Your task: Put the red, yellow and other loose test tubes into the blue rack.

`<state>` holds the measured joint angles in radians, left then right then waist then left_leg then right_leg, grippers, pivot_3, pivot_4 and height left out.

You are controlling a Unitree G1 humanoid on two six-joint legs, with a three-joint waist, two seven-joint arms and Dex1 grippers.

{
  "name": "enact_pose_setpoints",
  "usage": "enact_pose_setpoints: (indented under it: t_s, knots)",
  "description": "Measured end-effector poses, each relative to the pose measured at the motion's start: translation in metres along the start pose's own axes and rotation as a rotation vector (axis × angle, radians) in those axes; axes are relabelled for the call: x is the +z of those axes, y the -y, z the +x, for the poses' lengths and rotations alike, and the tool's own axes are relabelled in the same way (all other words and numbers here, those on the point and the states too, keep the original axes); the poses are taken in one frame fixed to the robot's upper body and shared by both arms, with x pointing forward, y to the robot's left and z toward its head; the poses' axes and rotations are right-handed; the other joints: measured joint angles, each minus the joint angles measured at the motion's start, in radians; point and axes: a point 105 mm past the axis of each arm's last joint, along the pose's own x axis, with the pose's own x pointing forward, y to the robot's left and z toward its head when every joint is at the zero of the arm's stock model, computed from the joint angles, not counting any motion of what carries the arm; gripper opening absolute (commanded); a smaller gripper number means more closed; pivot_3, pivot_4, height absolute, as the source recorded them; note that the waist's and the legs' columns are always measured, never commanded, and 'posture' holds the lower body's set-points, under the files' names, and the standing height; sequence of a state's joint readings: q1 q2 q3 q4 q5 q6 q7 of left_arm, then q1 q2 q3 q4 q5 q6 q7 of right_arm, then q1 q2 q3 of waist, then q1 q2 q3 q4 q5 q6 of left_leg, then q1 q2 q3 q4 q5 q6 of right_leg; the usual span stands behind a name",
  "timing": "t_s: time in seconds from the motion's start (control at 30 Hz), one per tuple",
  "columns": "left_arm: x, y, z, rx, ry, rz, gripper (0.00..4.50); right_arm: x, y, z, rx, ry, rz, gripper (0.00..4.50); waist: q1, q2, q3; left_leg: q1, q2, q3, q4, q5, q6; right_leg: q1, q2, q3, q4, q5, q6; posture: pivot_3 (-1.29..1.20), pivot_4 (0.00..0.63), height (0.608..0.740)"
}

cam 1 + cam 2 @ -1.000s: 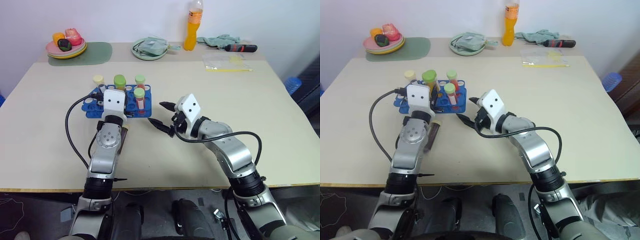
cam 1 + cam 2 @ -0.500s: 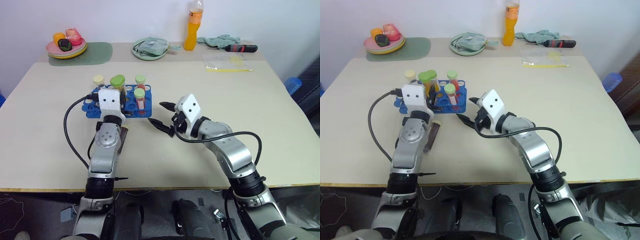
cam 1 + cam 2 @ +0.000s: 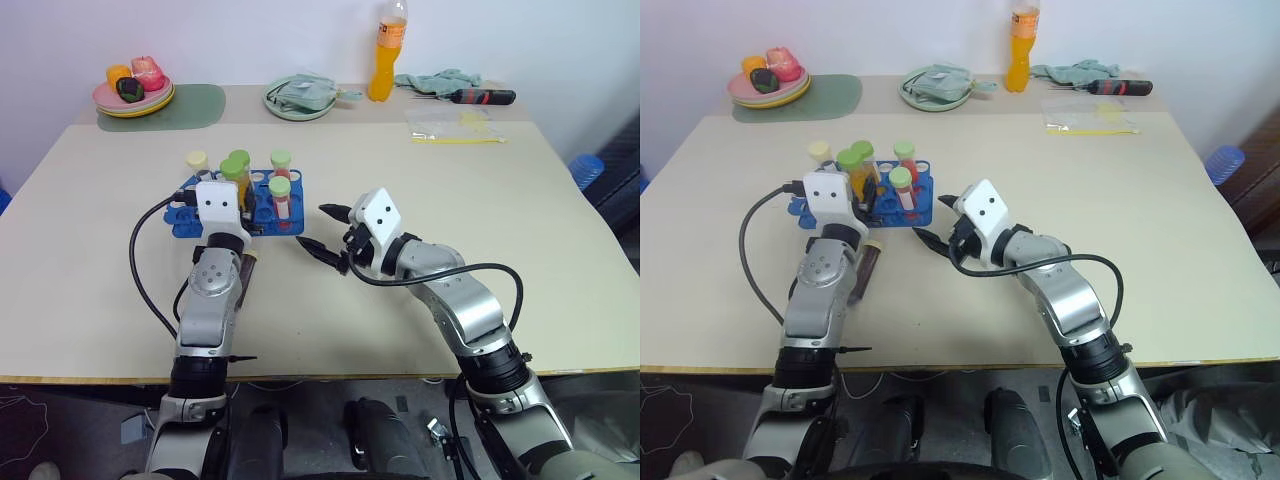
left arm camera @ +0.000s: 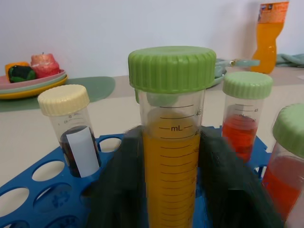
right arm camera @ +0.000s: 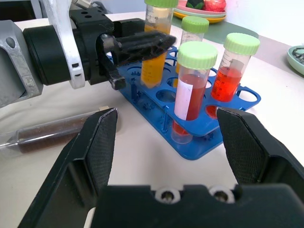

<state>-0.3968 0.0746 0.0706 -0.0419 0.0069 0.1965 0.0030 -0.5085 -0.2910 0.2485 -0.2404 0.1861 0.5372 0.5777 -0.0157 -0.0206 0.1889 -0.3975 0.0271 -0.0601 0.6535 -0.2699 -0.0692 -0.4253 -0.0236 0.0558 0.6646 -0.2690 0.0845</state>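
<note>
Left gripper (image 4: 173,190) jaws spread around yellow tube (image 4: 172,142), not yet seated in blue rack (image 3: 190,215); lower it in. Right gripper (image 3: 325,232) jaws spread, empty.

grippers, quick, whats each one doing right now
Left gripper: fingers on both sides of the yellow tube, not yet seated in the blue rack; grip or release cannot be told.
Right gripper: open, holding nothing.

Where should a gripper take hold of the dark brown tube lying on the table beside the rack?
Mid-barrel, probably from above. The dark brown tube lies flat on the table beside the blue rack, partly under the left arm, so its ends are crowded. Set the jaws across its width; the left gripper is nearest.
</note>
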Motion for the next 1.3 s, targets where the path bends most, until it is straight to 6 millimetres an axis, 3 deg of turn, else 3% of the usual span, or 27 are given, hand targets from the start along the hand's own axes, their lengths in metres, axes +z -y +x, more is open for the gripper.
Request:
enact_pose_setpoints:
  t_s: [0.07, 0.17, 0.27, 0.4, 0.53, 0.67, 0.77, 1.03, 1.17, 1.3]
  knots:
    - [-0.001, -0.003, -0.002, 0.003, -0.012, 0.010, 4.23, 0.000, 0.000, 0.000, -0.002, -0.002, -0.003, 3.67, -0.003, 0.000, 0.000, 0.000, 0.000, 0.000, 0.000, 0.000, 0.000, 0.000, 0.000, 0.000, 0.000, 0.000, 0.000, 0.00, 0.150, 0.740]
    - [0.011, -0.015, -0.007, 0.005, -0.041, 0.019, 4.23, 0.001, -0.001, -0.003, 0.020, -0.006, -0.018, 3.67, -0.006, 0.000, 0.000, 0.000, 0.000, 0.000, 0.000, 0.000, 0.000, 0.000, 0.001, 0.000, 0.000, 0.000, 0.000, 0.00, 0.150, 0.740]
    - [0.038, -0.033, -0.020, -0.004, -0.074, 0.010, 4.23, 0.007, -0.004, -0.014, 0.100, -0.016, -0.067, 3.67, -0.005, 0.000, 0.000, 0.000, 0.001, -0.001, 0.000, 0.000, 0.000, 0.000, 0.001, 0.000, 0.000, 0.000, 0.000, 0.00, 0.150, 0.740]
    - [0.051, -0.033, -0.034, -0.092, -0.254, 0.031, 4.38, 0.008, -0.009, -0.030, 0.225, -0.052, -0.120, 3.67, -0.001, 0.000, 0.000, 0.002, 0.000, -0.002, 0.001, 0.000, 0.000, 0.004, 0.001, -0.001, -0.001, -0.001, 0.001, 0.00, 0.150, 0.740]
    - [0.039, -0.034, -0.054, -0.198, -0.570, 0.224, 4.38, 0.007, -0.005, -0.037, 0.280, -0.069, -0.144, 3.67, -0.022, 0.000, 0.001, 0.008, 0.000, -0.002, -0.003, 0.000, 0.000, 0.008, 0.002, 0.001, -0.001, -0.002, 0.002, 0.00, 0.150, 0.740]
    - [0.013, -0.004, -0.061, -0.364, -0.720, 0.083, 4.38, 0.003, 0.003, -0.035, 0.285, -0.074, -0.144, 3.67, -0.028, 0.000, 0.001, 0.008, 0.002, -0.003, -0.002, 0.000, 0.000, 0.008, 0.003, 0.001, -0.001, -0.002, 0.001, 0.00, 0.150, 0.740]
    - [0.001, -0.004, -0.057, -0.389, -0.830, 0.097, 4.38, 0.007, -0.001, -0.031, 0.306, -0.050, -0.155, 3.67, -0.030, -0.001, 0.001, 0.008, 0.003, -0.003, -0.002, 0.000, 0.000, 0.008, 0.004, 0.001, 0.000, -0.002, 0.001, 0.00, 0.150, 0.740]
    - [-0.001, -0.013, -0.043, -0.361, -1.086, 0.151, 4.38, 0.005, -0.009, -0.027, 0.320, -0.047, -0.166, 3.67, -0.019, -0.001, 0.001, 0.006, 0.000, -0.003, -0.002, 0.000, 0.000, 0.006, -0.001, 0.000, 0.000, -0.002, 0.001, 0.00, 0.150, 0.740]
    - [-0.002, -0.015, -0.051, -0.350, -1.209, 0.144, 4.38, 0.000, -0.011, -0.030, 0.308, -0.056, -0.159, 3.67, -0.023, -0.001, 0.001, 0.006, -0.001, -0.003, -0.002, 0.000, -0.001, 0.005, -0.004, 0.001, 0.000, -0.002, 0.002, 0.00, 0.150, 0.740]
    - [-0.008, -0.004, -0.058, -0.394, -1.298, 0.170, 4.38, 0.000, -0.014, -0.031, 0.297, -0.053, -0.161, 3.67, -0.022, -0.001, 0.001, 0.005, -0.003, -0.002, -0.003, 0.003, -0.006, 0.005, -0.003, 0.001, 0.000, -0.002, 0.002, 0.00, 0.150, 0.740]
